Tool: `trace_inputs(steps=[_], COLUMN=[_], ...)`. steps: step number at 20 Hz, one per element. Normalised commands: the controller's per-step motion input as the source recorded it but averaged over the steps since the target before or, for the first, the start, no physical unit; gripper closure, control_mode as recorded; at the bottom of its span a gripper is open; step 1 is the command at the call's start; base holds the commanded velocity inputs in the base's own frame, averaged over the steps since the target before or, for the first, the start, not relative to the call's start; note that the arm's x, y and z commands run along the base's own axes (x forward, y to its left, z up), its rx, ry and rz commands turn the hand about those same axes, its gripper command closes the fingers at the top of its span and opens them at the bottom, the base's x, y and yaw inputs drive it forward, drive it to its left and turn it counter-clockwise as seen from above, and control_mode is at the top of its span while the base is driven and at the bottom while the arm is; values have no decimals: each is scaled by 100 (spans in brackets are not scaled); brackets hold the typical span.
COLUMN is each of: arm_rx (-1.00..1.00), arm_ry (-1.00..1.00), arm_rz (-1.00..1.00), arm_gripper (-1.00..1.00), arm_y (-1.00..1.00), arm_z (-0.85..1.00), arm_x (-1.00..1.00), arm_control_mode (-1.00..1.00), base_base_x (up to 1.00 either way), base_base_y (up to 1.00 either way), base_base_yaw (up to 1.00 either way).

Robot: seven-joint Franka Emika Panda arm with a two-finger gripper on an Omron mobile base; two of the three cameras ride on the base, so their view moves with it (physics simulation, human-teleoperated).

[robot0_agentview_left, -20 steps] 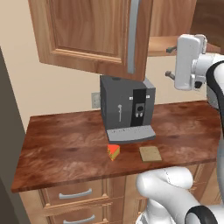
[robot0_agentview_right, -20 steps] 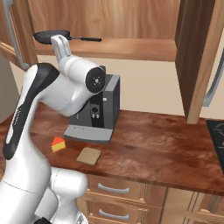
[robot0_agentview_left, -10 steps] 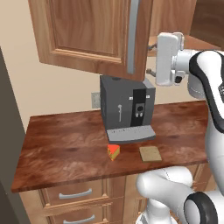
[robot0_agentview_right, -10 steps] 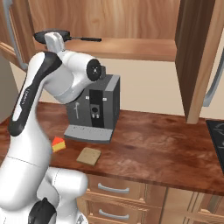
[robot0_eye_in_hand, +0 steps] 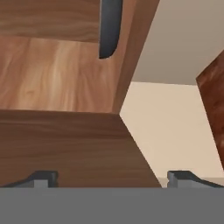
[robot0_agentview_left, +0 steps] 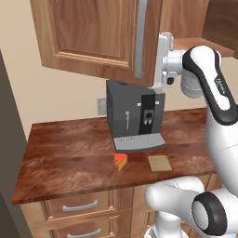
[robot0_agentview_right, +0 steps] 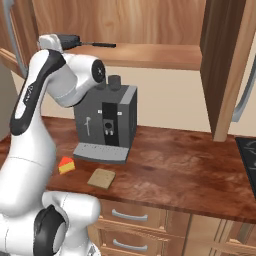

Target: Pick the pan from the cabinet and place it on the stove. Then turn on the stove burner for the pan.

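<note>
- The gripper point(robot0_eye_in_hand: 112, 177) is spread wide with nothing between its fingertips, raised to the level of the cabinet point(robot0_agentview_right: 150, 55) shelf.
- The pan point(robot0_agentview_right: 70, 41) rests on that shelf just beyond the hand, its handle pointing away along the shelf.
- The open cabinet door point(robot0_agentview_left: 100, 37) hangs beside the hand.
- The coffee machine point(robot0_agentview_left: 134, 116) stands below it.
</note>
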Motion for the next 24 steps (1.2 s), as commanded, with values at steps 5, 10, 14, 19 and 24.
trace_inputs(steps=[5, 10, 14, 19, 24], arm_rx=[0, 0, 0, 0, 0], arm_ry=[-3, -6, -3, 0, 0], arm_rz=[9, 8, 8, 8, 6], arm_gripper=[-100, -100, -100, -100, -100], arm_y=[65, 74, 79, 84, 83], arm_z=[0, 0, 0, 0, 0], arm_x=[-54, -74, -68, -52, -39], arm_control_mode=[-100, -100, -100, -100, -100], base_base_x=[0, 0, 0, 0, 0], base_base_y=[0, 0, 0, 0, 0], base_base_yaw=[0, 0, 0, 0, 0])
